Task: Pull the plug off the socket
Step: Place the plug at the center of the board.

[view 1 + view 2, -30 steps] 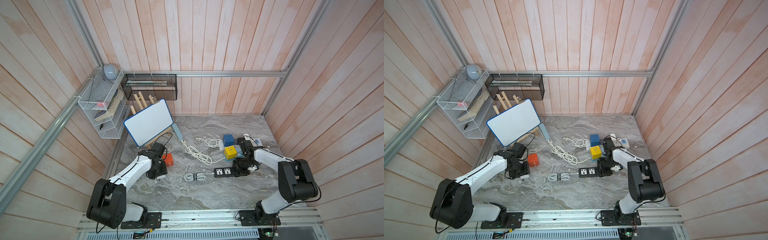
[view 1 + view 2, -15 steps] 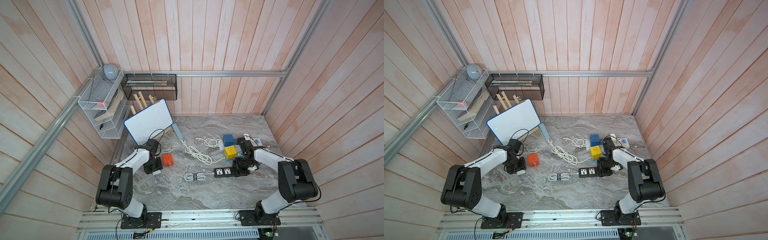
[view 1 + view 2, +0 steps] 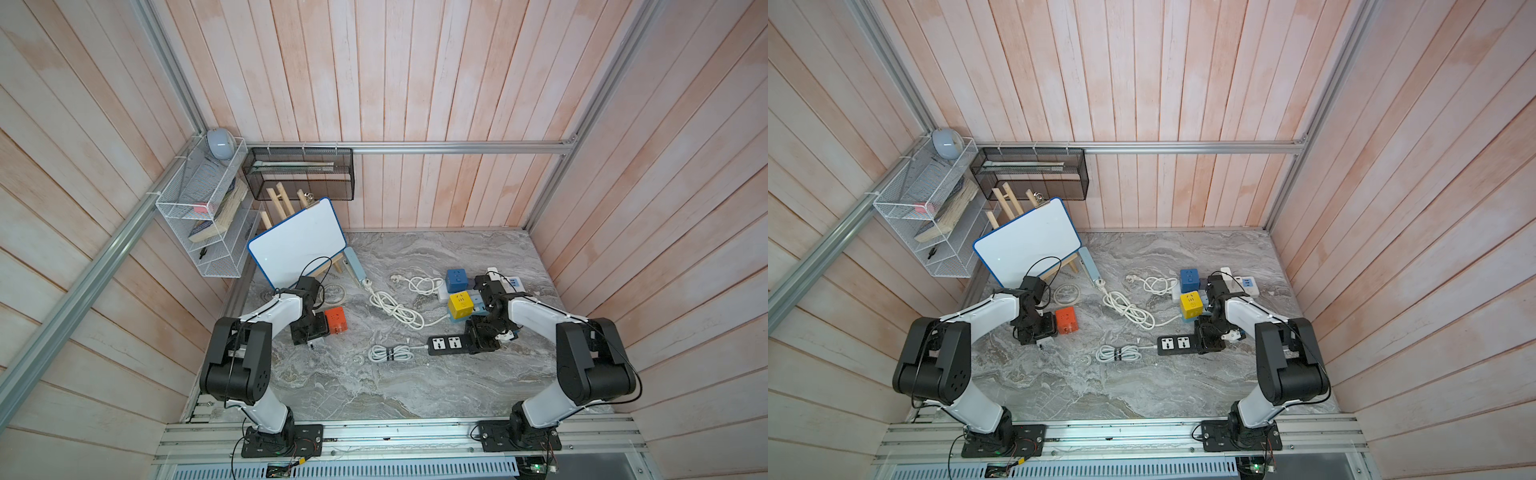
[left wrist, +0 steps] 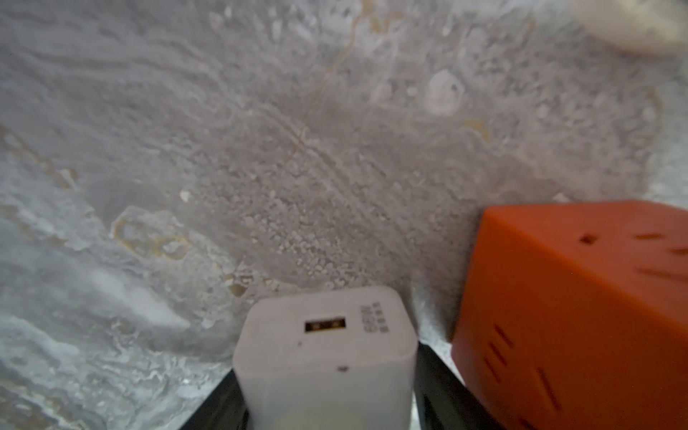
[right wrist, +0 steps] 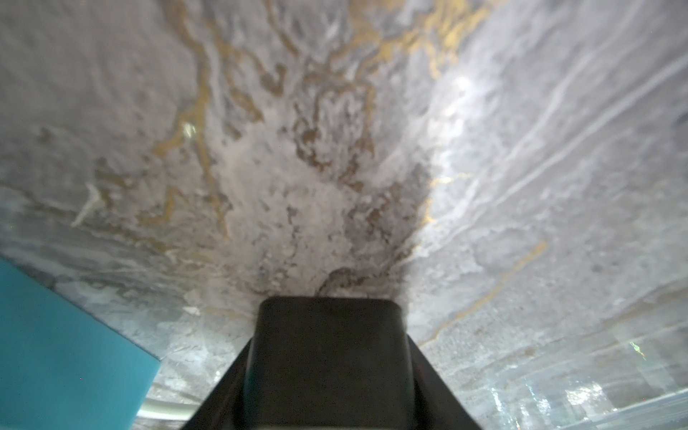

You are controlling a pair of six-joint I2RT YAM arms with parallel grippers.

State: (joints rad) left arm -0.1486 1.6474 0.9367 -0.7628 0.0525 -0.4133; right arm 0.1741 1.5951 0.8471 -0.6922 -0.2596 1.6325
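White charger plug (image 4: pixel 324 346) is out of orange cube socket (image 4: pixel 573 309), just beside it, small gap, down by the desk (image 4: pixel 260 130); plug sits between left jaws, cannot tell if clenched or released. Right jaws clenched on end of black power strip (image 3: pixel 446 344), near yellow cube (image 3: pixel 459 302)

Stereo overhead; wrists seemingly hugging tabletop (image 4: pixel 260 149)

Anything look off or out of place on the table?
Nothing visibly spilled or broken. The white charger sits between the jaws of the left gripper, beside the orange socket cube but apart from it, unplugged. White cord sprawls loosely mid-table.
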